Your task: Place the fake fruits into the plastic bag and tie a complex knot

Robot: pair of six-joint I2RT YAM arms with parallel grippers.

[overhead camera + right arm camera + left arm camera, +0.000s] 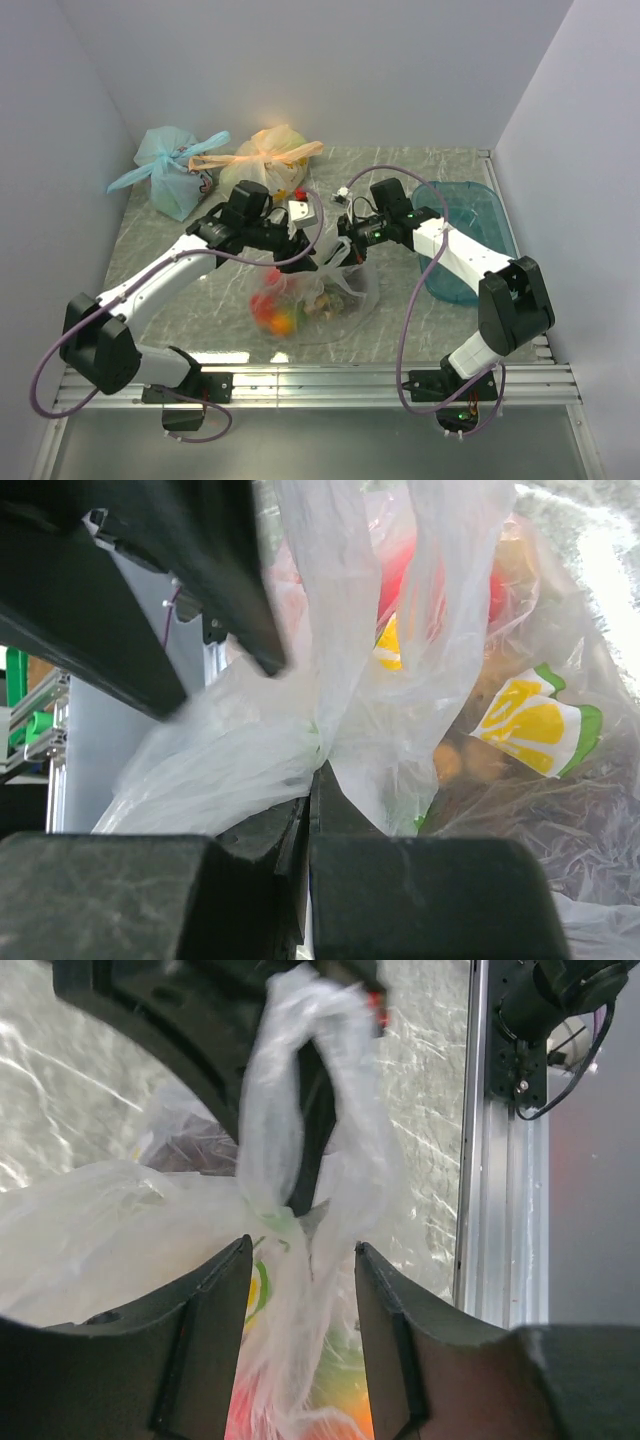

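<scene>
Plastic bag (335, 305) at table (150, 250) centre, handles twisted into a strand rising from bag mouth. Knot (268, 1210) sits just beyond left gripper (303, 1260); its jaws parted, 1 finger each side of strand, not clamping. Right gripper (308, 815) pinched tight on plastic at knot. Fake fruits (275, 312) inside bag: red, orange, yellow. Far side: blue bag (170, 178), orange bag (272, 150), both tied. Teal bin (470, 205) at right.

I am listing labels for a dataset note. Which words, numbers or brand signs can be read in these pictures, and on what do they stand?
No text can be read in any view.
plastic bag: a yellow and green picture on or inside it, no letters visible.
light blue bag: a dark mark near its knot, too small to read.
</scene>
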